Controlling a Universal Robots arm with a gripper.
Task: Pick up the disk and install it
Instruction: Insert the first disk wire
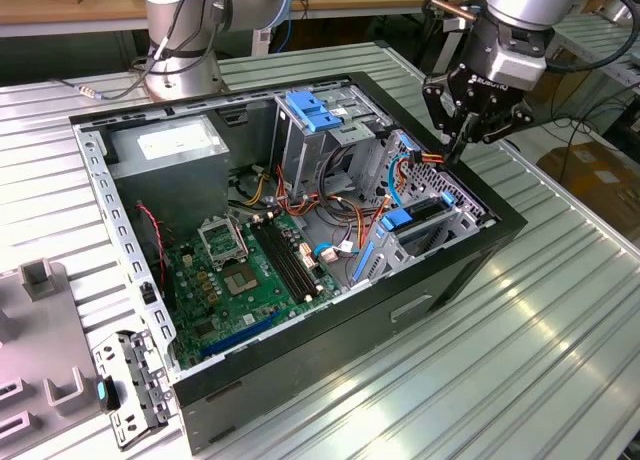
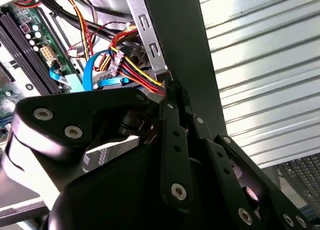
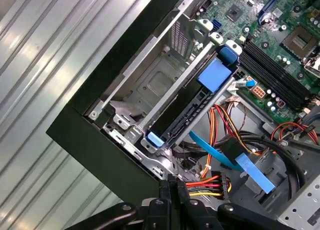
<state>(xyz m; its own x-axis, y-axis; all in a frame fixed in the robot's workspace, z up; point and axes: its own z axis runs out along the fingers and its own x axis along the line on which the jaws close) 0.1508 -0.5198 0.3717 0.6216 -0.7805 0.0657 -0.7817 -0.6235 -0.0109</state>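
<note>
Disk (image 3: pixel 187 110) sits edge-on in the drive cage (image 3: pixel 150 85) at the front corner of the open computer case (image 1: pixel 330 330), blue carrier rails showing at both ends; in the exterior view it lies right of centre (image 1: pixel 425 212). Judged from that, the pick-up is done and the drive is in its bay. Whether it is fully seated I cannot tell.

Gripper (image 1: pixel 462 148) hangs at upper right of the exterior view, just above the case's far edge, fingers drawn together to a point. In both wrist views the tips meet on the red, yellow and black power lead at its connector (image 3: pixel 212 182), so it looks clenched on that connector rather than on the drive. Cabling appears to be the part still open.

Count: one disk, one gripper, one case on the ribbed bench (image 1: pixel 560 360), one motherboard (image 1: pixel 250 270), one grey power supply (image 1: pixel 175 140), one blue latch (image 1: pixel 312 110) atop the upper cage.
</note>
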